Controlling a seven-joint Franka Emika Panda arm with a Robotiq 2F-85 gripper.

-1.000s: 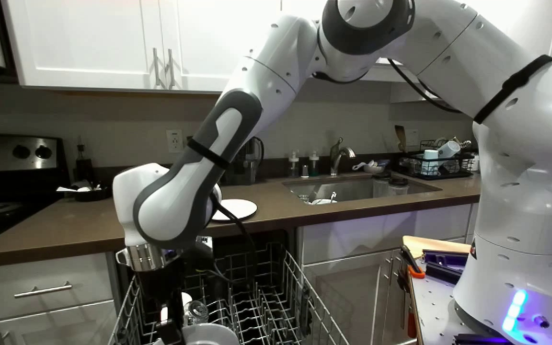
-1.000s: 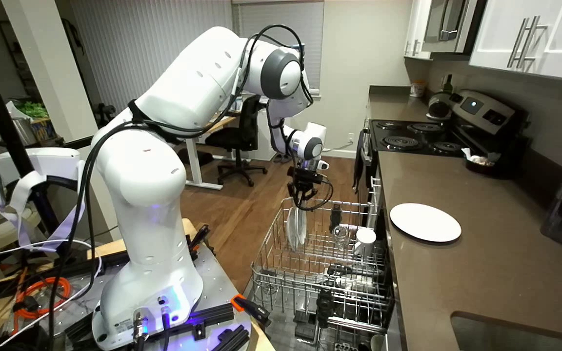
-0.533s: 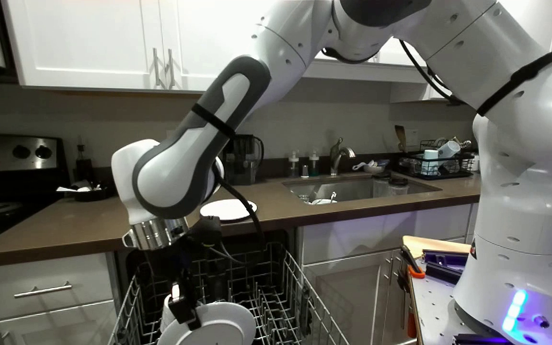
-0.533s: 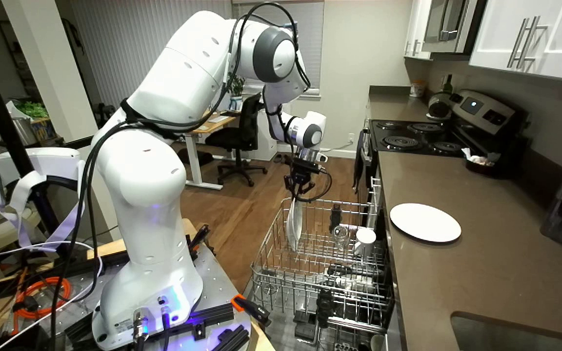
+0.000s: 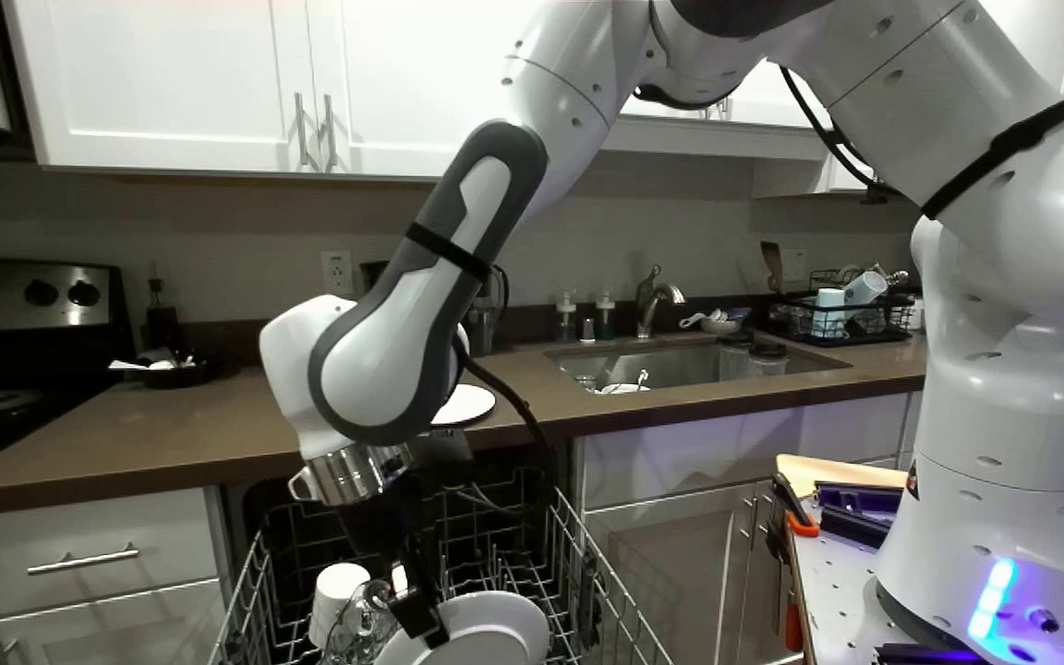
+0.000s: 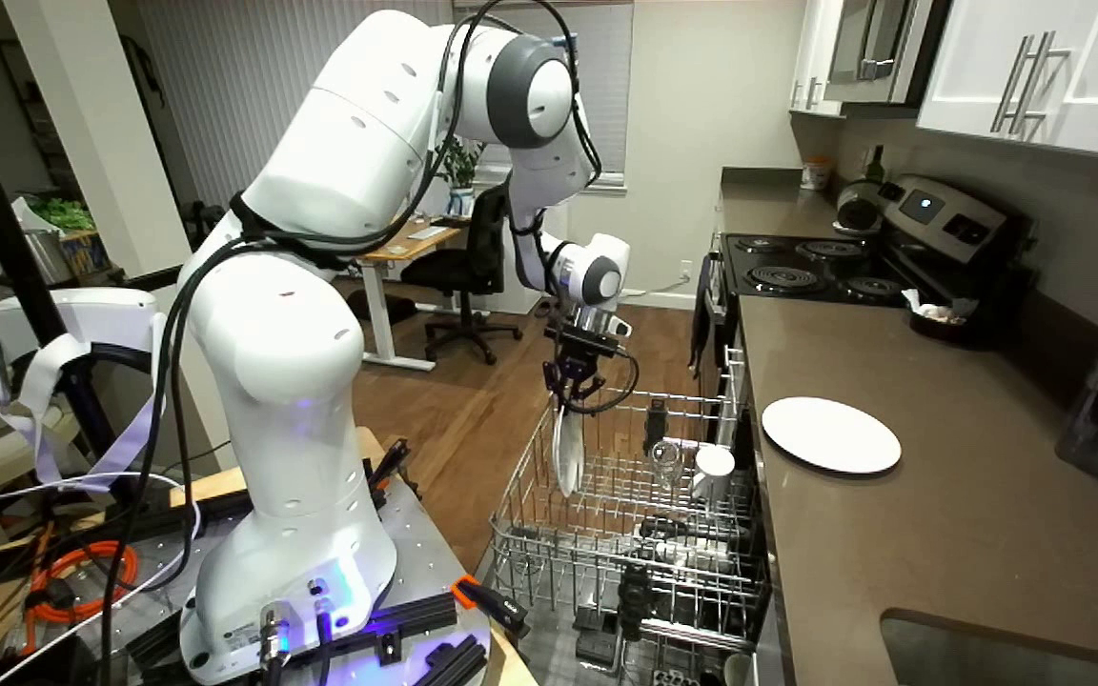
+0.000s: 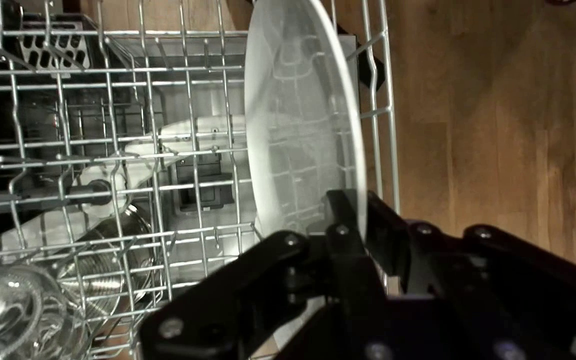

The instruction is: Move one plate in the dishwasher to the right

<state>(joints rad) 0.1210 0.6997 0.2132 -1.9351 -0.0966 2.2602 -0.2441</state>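
Fingers (image 7: 339,210) of the gripper (image 7: 361,206): pinched on a plate rim, one finger to each face, no slack that I can make out.

White plate (image 7: 302,120): on edge, near upright, within the dishwasher rack (image 7: 186,70). Cannot tell whether its lower edge rests in the rack or hangs just over it.

Key relation: in an exterior view I have the plate by its upper left edge, so its body lies right of the fingers and below. Its long axis runs up the wrist view from the fingertips.

My reading of "right": toward the sink side. That would be travel in the plate's own plane, plate leading, fingers trailing. I judge a little height is wanted first, lest the lower edge catch.

Deeper in the rack, left of the plate in that view: clear glass (image 5: 361,628), then white mug (image 5: 336,596); both lie away from the likely path.

Beyond: counter (image 6: 892,543) with a counter plate (image 6: 832,435) lying flat; sink (image 5: 671,369) farther right.
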